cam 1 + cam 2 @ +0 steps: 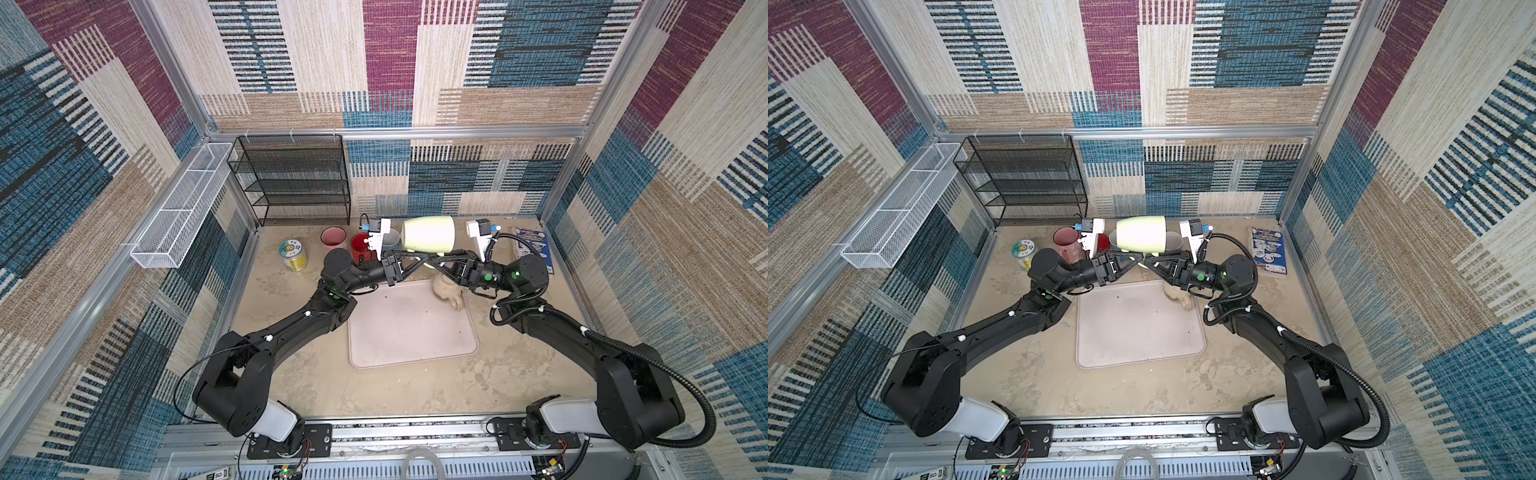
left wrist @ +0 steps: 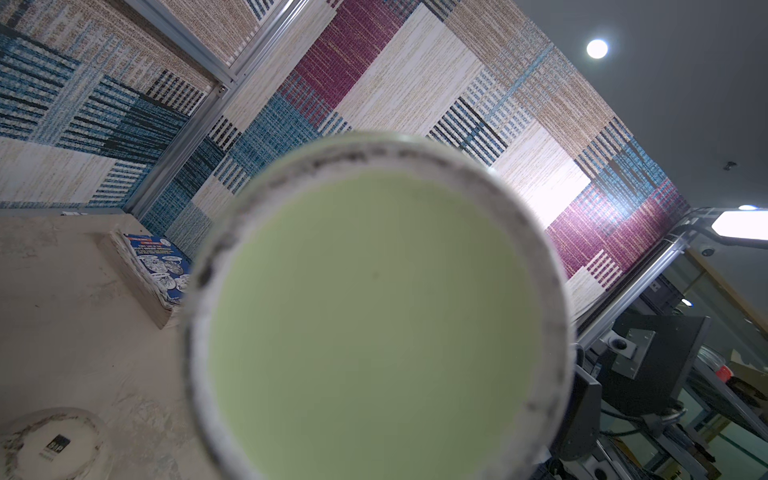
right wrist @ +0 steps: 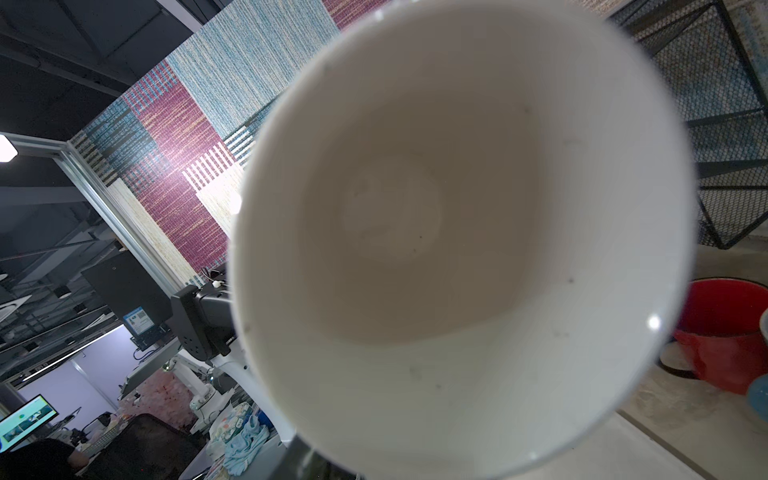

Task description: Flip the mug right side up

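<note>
Mug aloft: the pale green mug (image 1: 428,235) is held in the air on its side, above the far edge of the tray (image 1: 411,332) and clear of the table (image 1: 519,374). In the left wrist view the mug (image 2: 374,324) is shown base-on, a green disc ringed by a scuffed white foot. In the right wrist view the mug (image 3: 457,232) is shown mouth-on, its white inside looked into directly. So the base is turned toward the left arm and the opening toward the right arm.

The left claw (image 1: 426,258) is stretched in from the left and is clenched on the mug at its underside, near the handle. The right claw (image 1: 437,260) is set against the same spot from the opposite side, tip to tip with the left one. Whether it is clamped on the mug or only beside it cannot be told.

A beige ceramic piece (image 1: 446,289) is seen on the tray's far right corner, under the right claw. A red mug (image 1: 359,247), a pink cup (image 1: 333,237) and a tin (image 1: 293,255) are lined up at the back left, in front of the black mesh shelf (image 1: 295,183). A booklet (image 1: 534,249) is laid at the back right.
</note>
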Robot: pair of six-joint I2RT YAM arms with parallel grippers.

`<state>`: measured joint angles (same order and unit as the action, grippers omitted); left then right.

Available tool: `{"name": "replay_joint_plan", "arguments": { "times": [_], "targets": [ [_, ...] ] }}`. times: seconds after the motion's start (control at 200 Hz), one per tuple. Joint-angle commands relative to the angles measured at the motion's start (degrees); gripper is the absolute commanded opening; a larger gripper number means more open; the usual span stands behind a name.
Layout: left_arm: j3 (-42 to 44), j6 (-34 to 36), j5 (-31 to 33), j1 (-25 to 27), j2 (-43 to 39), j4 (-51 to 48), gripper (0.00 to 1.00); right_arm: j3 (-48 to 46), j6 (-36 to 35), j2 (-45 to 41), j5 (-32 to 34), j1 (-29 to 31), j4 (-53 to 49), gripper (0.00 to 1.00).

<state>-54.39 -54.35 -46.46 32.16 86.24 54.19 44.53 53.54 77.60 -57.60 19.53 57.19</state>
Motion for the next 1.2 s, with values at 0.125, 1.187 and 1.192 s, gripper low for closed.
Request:
{"name": "replay_joint_plan", "arguments": {
  "times": [0.125, 1.187, 1.192],
  "targets": [
    [0.4, -0.8, -1.6, 0.3, 0.6, 1.5, 0.0, 1.3, 1.2, -0.3, 0.4, 0.2, 6.9, 0.04],
    [0.1, 21.8, 20.7, -0.4, -13.6, -53.4, 1.0, 10.4, -28.3, -9.5, 32.0, -0.3, -54.8, 0.0],
    [0.1, 21.9, 20.9, -0.4, -13.7, -53.6, 0.99, 10.5, -28.4, -9.4, 32.3, -0.3, -55.1, 0.0]
  ]
}}
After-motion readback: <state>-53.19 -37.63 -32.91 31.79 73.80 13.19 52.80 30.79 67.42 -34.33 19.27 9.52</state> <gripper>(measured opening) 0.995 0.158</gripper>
